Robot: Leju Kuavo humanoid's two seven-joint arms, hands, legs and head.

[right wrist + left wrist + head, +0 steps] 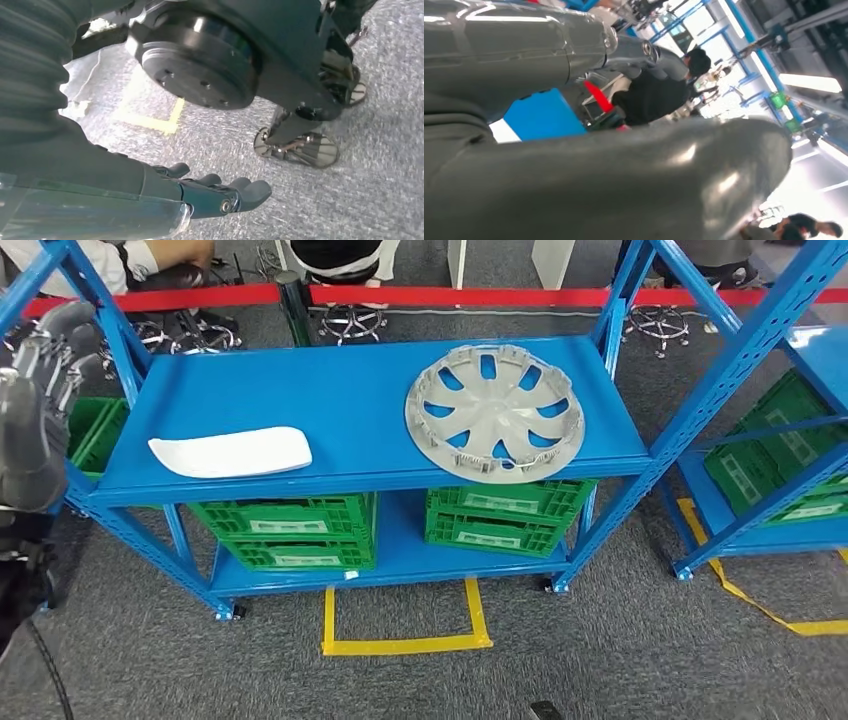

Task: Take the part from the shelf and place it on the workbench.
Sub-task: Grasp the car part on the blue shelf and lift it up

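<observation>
A white curved panel (232, 452) lies flat at the left of the blue shelf's top board (340, 400). A grey wheel cover (495, 412) lies at the right of that board, reaching its front edge. My left hand (35, 410) is raised at the shelf's left end, left of the white panel and apart from it, holding nothing. In the left wrist view its thick thumb (624, 185) and fingers (524, 45) stand apart, with a bit of blue board (544, 112) and white panel (504, 132) between them. My right hand (210, 192) hangs over the grey carpet, fingers loosely extended and empty.
Green crates (290, 530) (500, 515) sit on the lower board. A second blue shelf (780, 440) with green crates stands at the right. Yellow tape (400, 640) marks the floor in front. A red barrier (450, 295), stools and people are behind.
</observation>
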